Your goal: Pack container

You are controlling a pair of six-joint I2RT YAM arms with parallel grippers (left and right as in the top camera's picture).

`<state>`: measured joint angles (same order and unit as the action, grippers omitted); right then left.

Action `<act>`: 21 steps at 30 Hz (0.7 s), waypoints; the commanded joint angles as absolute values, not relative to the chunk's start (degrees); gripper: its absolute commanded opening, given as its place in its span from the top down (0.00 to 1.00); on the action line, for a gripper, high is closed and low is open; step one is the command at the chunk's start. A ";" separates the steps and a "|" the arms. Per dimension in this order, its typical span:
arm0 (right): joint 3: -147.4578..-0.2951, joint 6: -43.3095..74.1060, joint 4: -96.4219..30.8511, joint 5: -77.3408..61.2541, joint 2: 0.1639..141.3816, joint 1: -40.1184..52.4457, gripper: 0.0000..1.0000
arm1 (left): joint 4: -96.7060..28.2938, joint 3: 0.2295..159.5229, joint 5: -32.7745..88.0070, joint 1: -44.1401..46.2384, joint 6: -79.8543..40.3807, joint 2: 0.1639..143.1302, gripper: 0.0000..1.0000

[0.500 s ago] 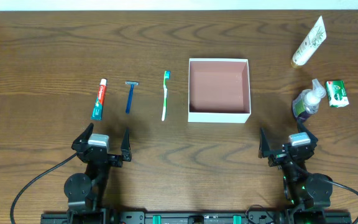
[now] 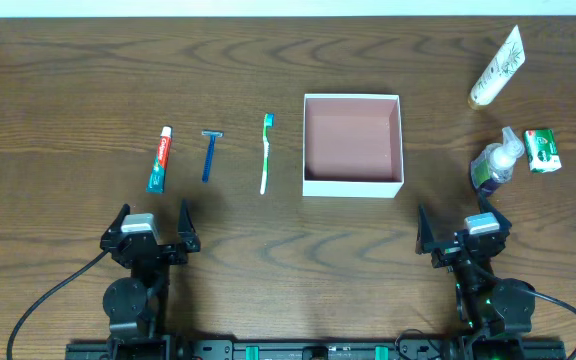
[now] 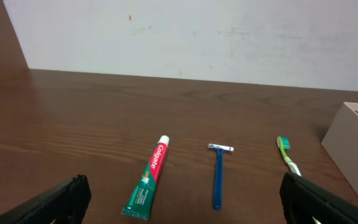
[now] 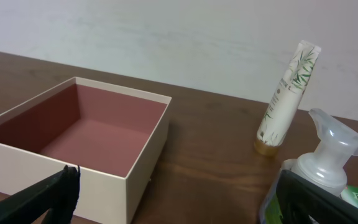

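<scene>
The container (image 2: 353,187) is a square white box with a pink floor, empty, at the table's middle; it also shows in the right wrist view (image 4: 138,152). Left of it lie a green toothbrush (image 2: 265,152), a blue razor (image 2: 208,155) and a toothpaste tube (image 2: 159,159); the left wrist view shows the same toothbrush (image 3: 287,156), razor (image 3: 218,174) and toothpaste tube (image 3: 146,178). My left gripper (image 2: 151,228) is open and empty, near the front edge below the toothpaste. My right gripper (image 2: 461,232) is open and empty, below the pump bottle.
At the right stand a clear pump bottle (image 2: 495,162), a small green soap box (image 2: 542,149) and a white lotion tube (image 2: 497,66). The pump bottle (image 4: 328,155) sits close to my right gripper's right finger. A white wall runs behind the table.
My left gripper has shifted a little to the left and turned to face straight ahead. The right arm and all objects have not moved.
</scene>
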<state>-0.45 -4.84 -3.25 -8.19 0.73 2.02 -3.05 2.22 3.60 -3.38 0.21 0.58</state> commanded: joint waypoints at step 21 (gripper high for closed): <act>-0.32 -5.21 -3.46 -8.82 0.75 2.44 0.01 | -3.77 0.23 1.89 -3.57 -0.30 0.23 0.02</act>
